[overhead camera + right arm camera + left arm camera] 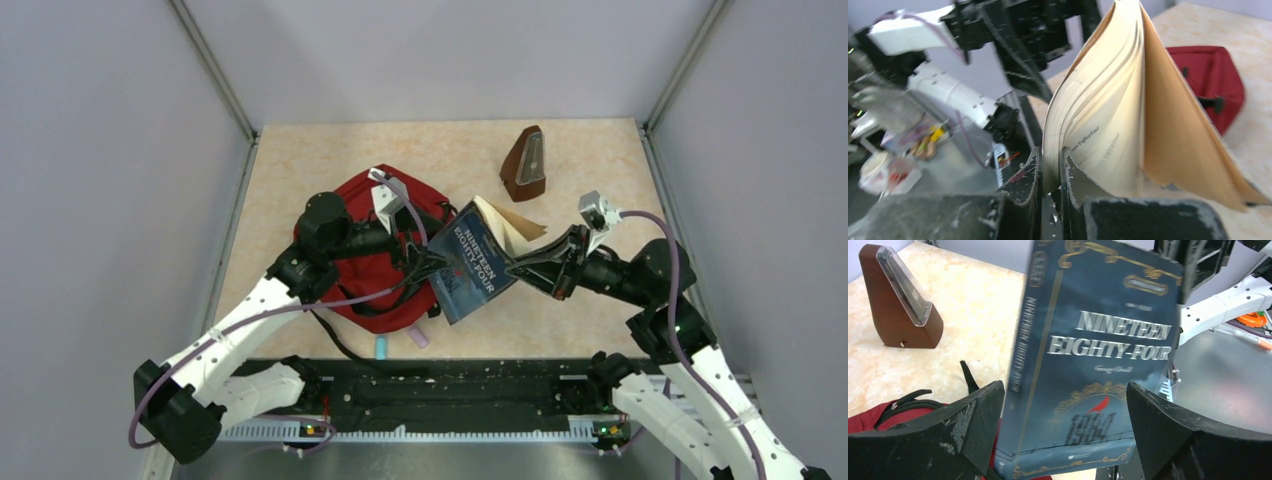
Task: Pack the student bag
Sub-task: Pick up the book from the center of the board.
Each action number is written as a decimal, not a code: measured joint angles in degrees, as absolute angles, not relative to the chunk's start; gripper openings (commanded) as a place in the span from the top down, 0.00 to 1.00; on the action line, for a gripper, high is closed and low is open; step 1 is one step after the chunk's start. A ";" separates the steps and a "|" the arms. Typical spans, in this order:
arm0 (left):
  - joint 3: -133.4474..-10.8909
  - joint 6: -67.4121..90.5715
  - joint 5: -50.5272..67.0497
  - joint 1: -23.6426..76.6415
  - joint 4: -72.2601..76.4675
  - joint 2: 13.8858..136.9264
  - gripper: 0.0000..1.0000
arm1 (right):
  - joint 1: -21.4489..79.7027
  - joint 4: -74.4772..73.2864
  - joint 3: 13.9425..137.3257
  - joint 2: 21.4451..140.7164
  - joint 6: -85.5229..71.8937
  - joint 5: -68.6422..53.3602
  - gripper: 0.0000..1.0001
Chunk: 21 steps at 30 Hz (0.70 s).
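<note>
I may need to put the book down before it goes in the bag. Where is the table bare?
Bare table runs along the back wall, behind the student bag and left of the metronome. The middle is crowded: the book, the right gripper shut on it, the open left gripper.

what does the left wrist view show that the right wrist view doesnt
Only left wrist: the book's blue cover titled Nineteen Eighty-Four, the metronome, and the open left gripper, a finger at each side of the book. Only right wrist: the fanned pages, with the right gripper shut on the book's lower edge. Both: the book, the red bag and the table.
</note>
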<state>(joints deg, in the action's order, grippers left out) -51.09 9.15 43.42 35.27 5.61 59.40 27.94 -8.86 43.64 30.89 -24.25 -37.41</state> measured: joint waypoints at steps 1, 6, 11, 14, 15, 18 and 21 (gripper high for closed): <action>-51.13 9.13 43.53 35.24 5.65 59.05 0.02 | 27.94 -8.03 44.14 31.16 -24.10 -39.70 1.00; -51.24 11.18 47.16 35.46 7.77 58.43 0.02 | 27.94 -2.83 46.89 32.86 -23.92 -49.12 1.00; -52.62 13.39 53.08 37.28 8.62 60.51 0.31 | 27.94 -1.45 49.87 34.63 -22.70 -54.81 1.00; -52.75 14.09 55.79 38.39 8.51 61.04 0.88 | 27.94 -1.80 50.83 35.14 -20.86 -54.98 1.00; -52.86 14.44 56.36 38.65 8.40 61.12 0.99 | 27.94 -2.68 51.07 35.44 -19.35 -53.58 1.00; -53.15 13.74 57.47 38.83 7.44 61.28 1.00 | 27.94 -4.49 51.31 35.44 -17.65 -48.69 0.52; -53.17 13.26 56.16 38.33 6.20 61.30 1.00 | 27.94 -5.72 51.42 35.35 -16.21 -38.33 0.06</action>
